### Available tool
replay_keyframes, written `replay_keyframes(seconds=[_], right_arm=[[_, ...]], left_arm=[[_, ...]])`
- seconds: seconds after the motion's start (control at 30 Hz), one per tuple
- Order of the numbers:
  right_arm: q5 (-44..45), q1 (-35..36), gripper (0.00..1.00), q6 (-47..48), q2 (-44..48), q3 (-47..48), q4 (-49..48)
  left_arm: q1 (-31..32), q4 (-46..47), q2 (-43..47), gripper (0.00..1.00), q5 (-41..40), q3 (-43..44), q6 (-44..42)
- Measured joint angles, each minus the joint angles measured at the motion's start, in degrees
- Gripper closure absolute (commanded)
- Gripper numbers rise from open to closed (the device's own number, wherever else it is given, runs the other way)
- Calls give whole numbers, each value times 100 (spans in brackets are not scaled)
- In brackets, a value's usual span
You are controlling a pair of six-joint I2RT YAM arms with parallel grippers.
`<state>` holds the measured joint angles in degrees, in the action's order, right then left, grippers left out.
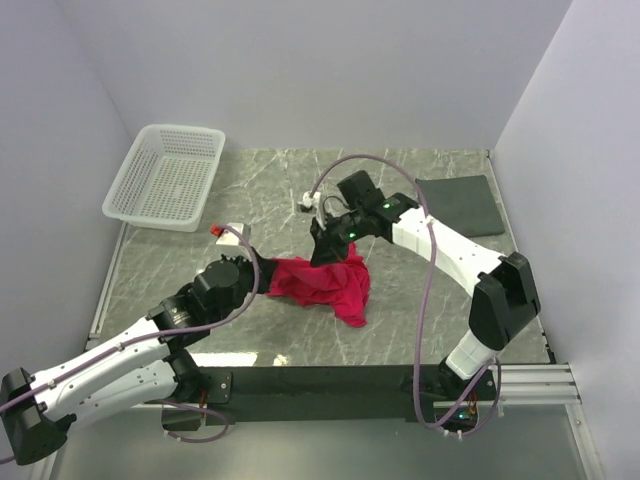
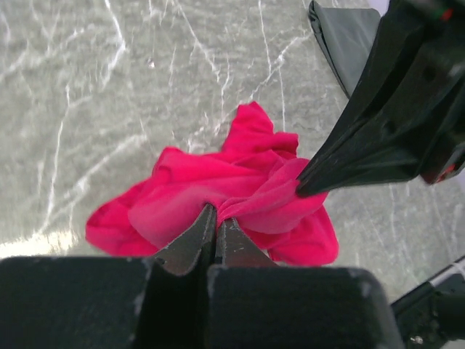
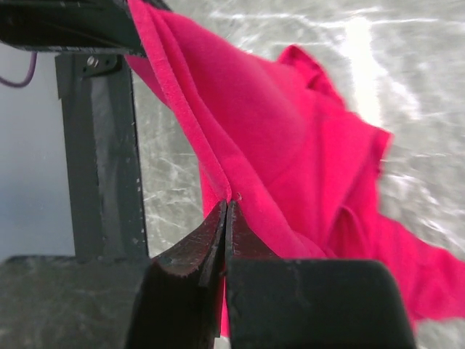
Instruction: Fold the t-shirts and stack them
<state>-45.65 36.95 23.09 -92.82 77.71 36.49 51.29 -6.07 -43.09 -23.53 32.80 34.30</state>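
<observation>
over the table (image 1: 250, 190), left gripper (image 2: 216, 217) and right gripper (image 3: 227, 209) clamp shirt (image 1: 330, 285) by thin folds that may slip if tugged apart.

From above, the tips of my left gripper (image 1: 265, 277) vanish into the bunched t-shirt (image 1: 330, 285), its sleeves and collar impossible to tell apart. The white object (image 1: 307, 201) near my right gripper (image 1: 330, 254) is too small to identify.
</observation>
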Motion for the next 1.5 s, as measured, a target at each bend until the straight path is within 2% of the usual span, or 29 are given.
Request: replay_keyframes(seconds=[0.07, 0.17, 0.2, 0.3, 0.4, 0.67, 1.0, 1.37, 1.5], right_arm=[[35, 155, 93, -13, -96, -37, -13], [68, 361, 81, -11, -264, -22, -26], [92, 426, 70, -2, -337, -2, 2], [175, 549, 51, 57, -525, 44, 103], [328, 546, 47, 229, -581, 208, 348], [599, 164, 45, 1003, -457, 413, 824], [551, -177, 45, 2048, -461, 404, 922], [426, 59, 46, 2015, -490, 251, 953], [483, 197, 50, 1821, -577, 240, 835]], left_arm=[[0, -149, 142, 100, -15, -66, 214], [-2, -358, 321, 99, -66, -76, 538], [-7, -387, 367, 99, -90, -85, 605], [-22, -459, 496, 99, -153, -162, 828], [-24, -566, 505, 99, -188, -184, 953], [-26, -584, 428, 99, -190, -184, 994], [-26, -581, 400, 100, -188, -184, 970], [-26, -579, 437, 100, -188, -184, 966], [-26, -577, 431, 99, -188, -184, 938]])
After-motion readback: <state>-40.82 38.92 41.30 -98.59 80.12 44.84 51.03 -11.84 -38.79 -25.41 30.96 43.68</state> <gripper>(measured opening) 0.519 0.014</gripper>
